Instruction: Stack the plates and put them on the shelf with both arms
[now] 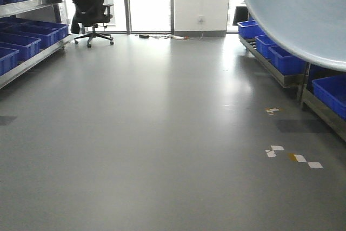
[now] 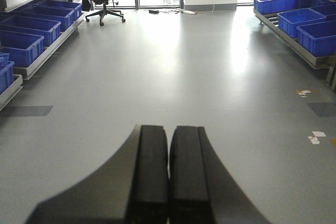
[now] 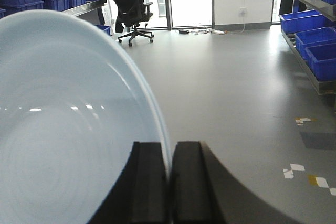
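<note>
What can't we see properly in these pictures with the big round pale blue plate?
Front view: the round, glossy, pale bluish-white plate is cut off by the top and right edges.
Right wrist view: the plate runs past the left and bottom edges; the right gripper covers part of its rim.
Left wrist view: the left gripper hides the floor beneath.

Steel shelf (image 2: 50, 50) bearing rows of blue crates (image 2: 21, 50)

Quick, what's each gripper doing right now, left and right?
Left gripper: closed, holding nothing.
Right gripper: closed on the rim of a plate.
</note>
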Robot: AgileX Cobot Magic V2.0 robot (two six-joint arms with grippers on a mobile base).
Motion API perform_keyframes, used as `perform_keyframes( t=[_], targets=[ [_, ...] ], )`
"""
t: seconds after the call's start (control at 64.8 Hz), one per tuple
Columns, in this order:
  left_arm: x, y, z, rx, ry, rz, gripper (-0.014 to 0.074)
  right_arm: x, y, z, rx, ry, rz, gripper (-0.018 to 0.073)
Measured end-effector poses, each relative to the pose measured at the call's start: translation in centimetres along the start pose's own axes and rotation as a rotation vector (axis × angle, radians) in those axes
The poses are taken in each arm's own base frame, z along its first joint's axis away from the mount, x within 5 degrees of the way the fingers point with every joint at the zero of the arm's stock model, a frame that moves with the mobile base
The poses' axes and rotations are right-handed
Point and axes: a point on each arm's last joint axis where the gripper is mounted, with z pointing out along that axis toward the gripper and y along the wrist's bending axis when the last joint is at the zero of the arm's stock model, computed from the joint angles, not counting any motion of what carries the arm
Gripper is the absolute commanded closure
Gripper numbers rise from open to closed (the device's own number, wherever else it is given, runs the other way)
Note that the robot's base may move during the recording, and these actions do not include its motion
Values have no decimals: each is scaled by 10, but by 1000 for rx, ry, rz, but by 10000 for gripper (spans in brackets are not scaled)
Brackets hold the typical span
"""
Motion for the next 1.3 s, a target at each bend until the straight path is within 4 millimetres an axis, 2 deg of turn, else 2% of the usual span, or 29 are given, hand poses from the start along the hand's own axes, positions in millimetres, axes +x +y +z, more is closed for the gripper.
perform_keyframes(
  t=[1.296],
  targets=[
    [0,0,0,0,1,0,514,0,0,0,0,0,0,503]
  ],
)
